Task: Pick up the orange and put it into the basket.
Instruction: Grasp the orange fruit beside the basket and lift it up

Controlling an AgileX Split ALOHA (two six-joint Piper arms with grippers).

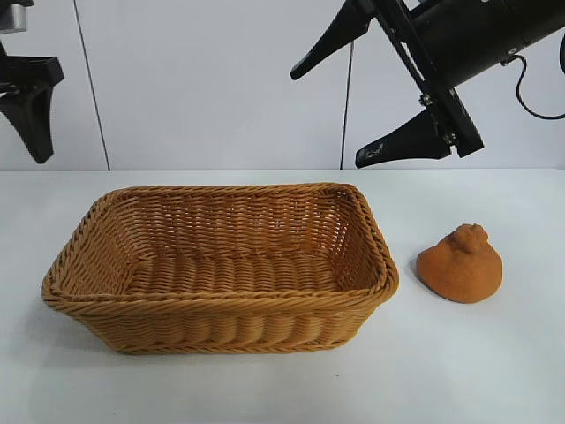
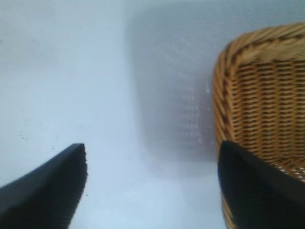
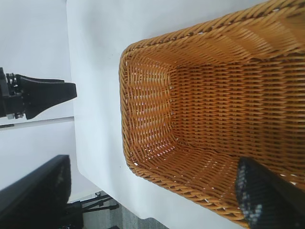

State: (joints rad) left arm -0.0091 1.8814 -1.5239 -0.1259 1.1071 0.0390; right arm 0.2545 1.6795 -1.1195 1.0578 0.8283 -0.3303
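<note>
Basket [image 1: 221,305] empty | orange [image 1: 460,265] on tabletop [image 1: 494,371] | right claw [image 1: 353,106] spread: descend, straddle lump below knob | left claw [image 1: 31,115] spread, moving

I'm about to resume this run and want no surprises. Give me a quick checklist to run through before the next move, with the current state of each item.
1. Orange on the table, free to grasp: ok.
2. Basket upright, nothing inside: ok.
3. Right claw open, holding nothing: ok.
4. Right claw over the orange: not ok; it hangs high above the basket's right end.
5. Left claw open, clear of the orange: ok; raised beside the basket's left end.
6. Orange stable, won't roll: cannot tell.
</note>
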